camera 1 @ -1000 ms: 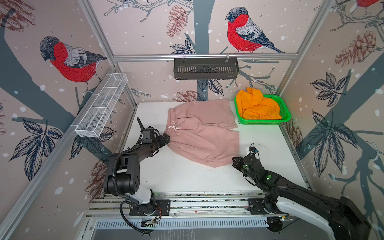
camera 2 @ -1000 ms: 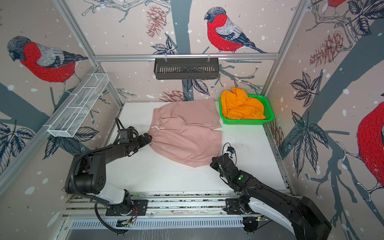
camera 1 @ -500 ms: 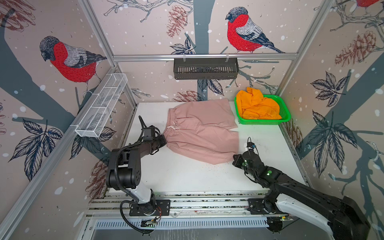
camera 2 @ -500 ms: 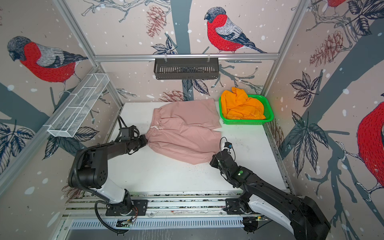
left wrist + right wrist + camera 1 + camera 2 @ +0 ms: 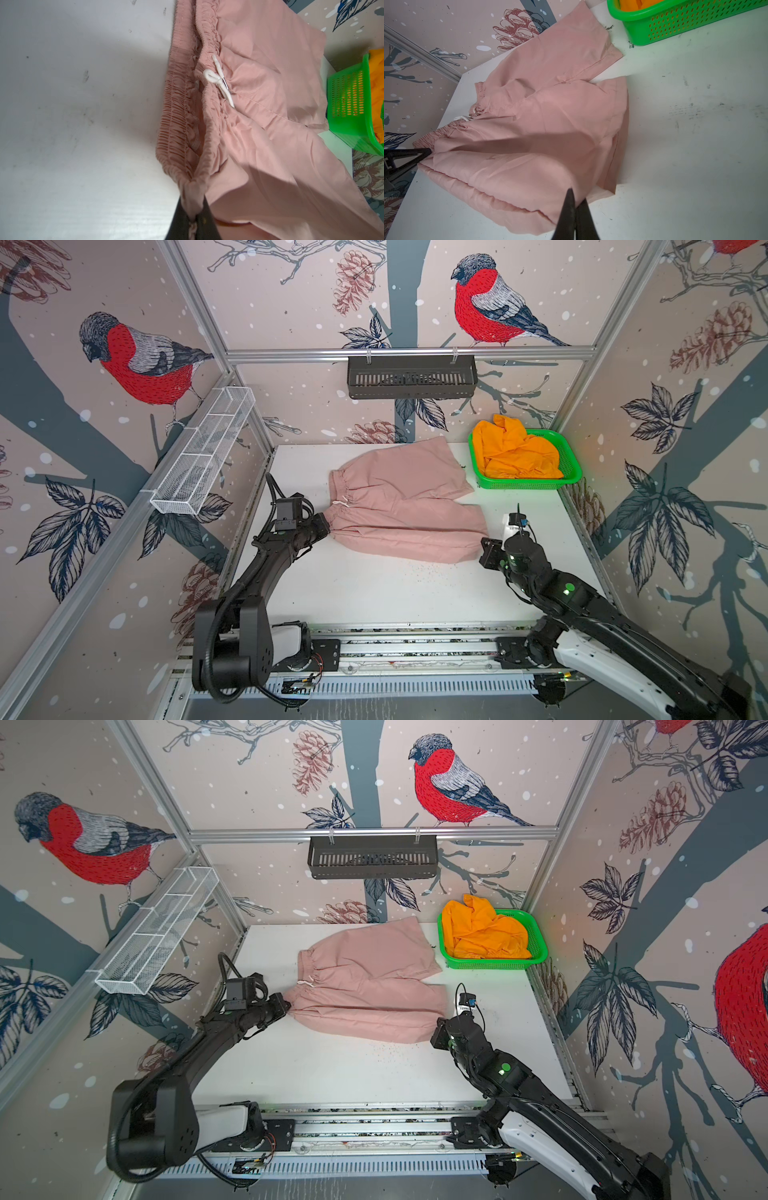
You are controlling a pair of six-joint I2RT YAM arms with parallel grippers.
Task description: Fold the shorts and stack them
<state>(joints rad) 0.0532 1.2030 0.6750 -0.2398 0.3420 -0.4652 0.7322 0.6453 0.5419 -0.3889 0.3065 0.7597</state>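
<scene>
The pale pink shorts (image 5: 399, 502) (image 5: 365, 982) lie spread on the white table (image 5: 374, 593), waistband to the left and legs to the right. My left gripper (image 5: 327, 526) (image 5: 287, 1006) (image 5: 193, 216) is shut on the near corner of the gathered waistband (image 5: 176, 116). My right gripper (image 5: 482, 549) (image 5: 434, 1032) (image 5: 576, 200) is shut on the near hem corner of the near leg. The near edge of the shorts is stretched between the two grippers. The orange shorts (image 5: 515, 452) (image 5: 482, 932) sit crumpled in the green basket (image 5: 523, 485) (image 5: 490, 965) at the back right.
A white wire shelf (image 5: 203, 456) hangs on the left wall and a black slotted rack (image 5: 411, 377) on the back wall. The basket stands just beyond the far leg's hem. Bare table lies between the shorts and the front rail (image 5: 407, 647).
My left gripper has shut on the waistband corner and drawn it slightly left and nearer. My right gripper has shifted a little right and away with the hem, pulling the near edge taut.
</scene>
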